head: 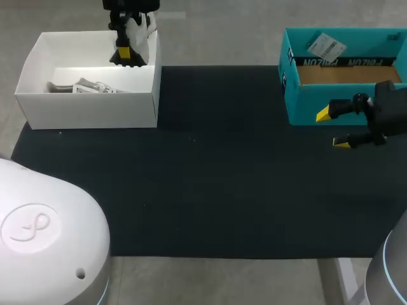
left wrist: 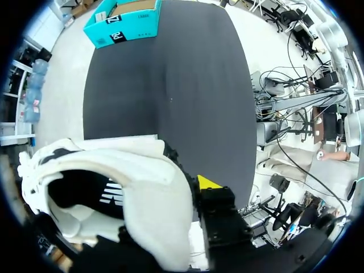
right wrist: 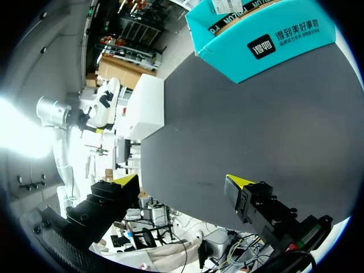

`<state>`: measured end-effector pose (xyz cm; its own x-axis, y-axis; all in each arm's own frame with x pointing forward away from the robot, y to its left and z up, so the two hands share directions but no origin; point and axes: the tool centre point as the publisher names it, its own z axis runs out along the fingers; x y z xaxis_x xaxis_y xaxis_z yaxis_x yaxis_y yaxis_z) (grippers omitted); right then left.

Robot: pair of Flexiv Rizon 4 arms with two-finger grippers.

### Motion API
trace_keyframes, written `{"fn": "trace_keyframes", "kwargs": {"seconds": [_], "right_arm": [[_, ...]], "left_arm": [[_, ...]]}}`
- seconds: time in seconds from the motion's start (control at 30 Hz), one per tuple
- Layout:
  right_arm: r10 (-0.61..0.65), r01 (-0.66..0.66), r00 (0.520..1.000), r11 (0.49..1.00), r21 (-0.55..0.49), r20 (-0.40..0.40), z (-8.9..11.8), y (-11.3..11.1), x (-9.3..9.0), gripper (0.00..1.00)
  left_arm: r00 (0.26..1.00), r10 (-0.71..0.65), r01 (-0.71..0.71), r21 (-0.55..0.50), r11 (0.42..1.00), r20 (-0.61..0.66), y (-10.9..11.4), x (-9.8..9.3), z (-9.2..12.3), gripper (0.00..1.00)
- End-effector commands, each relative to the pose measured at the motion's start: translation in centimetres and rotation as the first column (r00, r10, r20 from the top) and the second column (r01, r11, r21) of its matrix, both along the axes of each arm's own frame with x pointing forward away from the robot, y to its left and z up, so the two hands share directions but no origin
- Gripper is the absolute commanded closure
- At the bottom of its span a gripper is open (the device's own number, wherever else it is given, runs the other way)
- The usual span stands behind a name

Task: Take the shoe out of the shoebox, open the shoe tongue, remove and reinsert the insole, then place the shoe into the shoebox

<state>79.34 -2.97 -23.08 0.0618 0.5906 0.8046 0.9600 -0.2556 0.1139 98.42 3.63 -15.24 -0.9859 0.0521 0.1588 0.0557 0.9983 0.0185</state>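
one shoe (head: 147,37) is clamped in the left gripper (head: 130,57) over the white box (head: 95,109). right gripper (head: 332,129) has jaws apart.

Layout from my end: mat (head: 210,190) covers the middle of the table. The left box (head: 89,111) sits on its far-left corner and the right box (head: 305,101) on its far-right corner, both reaching past the far edge and well apart. The other shoe lies in the left box, along the middle of its front wall. My left gripper (head: 124,54) is above that box's back-right corner, clamped on the shoe (head: 143,32). My right gripper (head: 333,129) is just in front of the right box's front wall, over the mat, with its fingers apart and nothing between them. A label (head: 325,46) lies against the right box's back wall.
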Motion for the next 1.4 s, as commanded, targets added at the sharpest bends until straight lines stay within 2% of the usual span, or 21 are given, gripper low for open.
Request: {"fn": "trace_keyframes", "kwargs": {"seconds": [0.03, 0.13, 0.73, 0.83, 0.93, 1.07, 1.4], "right_arm": [[-0.002, 0.002, 1.000, 1.000, -0.003, -0.002, 0.0, 0.1, 0.0, 0.00], [-0.002, 0.002, 1.000, 1.000, -0.003, -0.002, 0.0, 0.1, 0.0, 0.00], [-0.002, 0.002, 1.000, 1.000, -0.003, -0.002, 0.0, 0.1, 0.0, 0.00], [-0.002, 0.002, 1.000, 1.000, -0.003, -0.002, 0.0, 0.1, 0.0, 0.00], [-0.002, 0.002, 1.000, 1.000, -0.003, -0.002, 0.0, 0.1, 0.0, 0.00], [-0.002, 0.002, 1.000, 1.000, -0.003, -0.002, 0.0, 0.1, 0.0, 0.00], [-0.002, 0.002, 1.000, 1.000, -0.003, -0.002, 0.0, 0.1, 0.0, 0.00]], "left_arm": [[1.000, 0.012, -0.012, -0.008, 1.000, -0.015, 1.8, 1.8, -0.1, 1.00], [0.998, 0.063, -0.063, 0.006, 0.998, -0.015, 3.1, 2.8, -0.2, 1.00], [0.998, 0.063, -0.063, 0.006, 0.998, -0.015, 3.1, 2.8, -0.2, 1.00], [0.999, 0.031, -0.031, -0.016, 0.999, -0.019, 4.5, 2.5, -0.7, 1.00], [0.999, 0.017, -0.018, -0.023, 1.000, -0.049, 6.4, 2.9, -0.9, 1.00], [1.000, -0.002, 0.002, -0.007, 1.000, -0.025, 8.9, 3.4, -1.5, 1.00], [0.999, -0.045, 0.045, 0.037, 0.998, -0.004, 15.1, 7.1, -3.0, 1.00]]}}
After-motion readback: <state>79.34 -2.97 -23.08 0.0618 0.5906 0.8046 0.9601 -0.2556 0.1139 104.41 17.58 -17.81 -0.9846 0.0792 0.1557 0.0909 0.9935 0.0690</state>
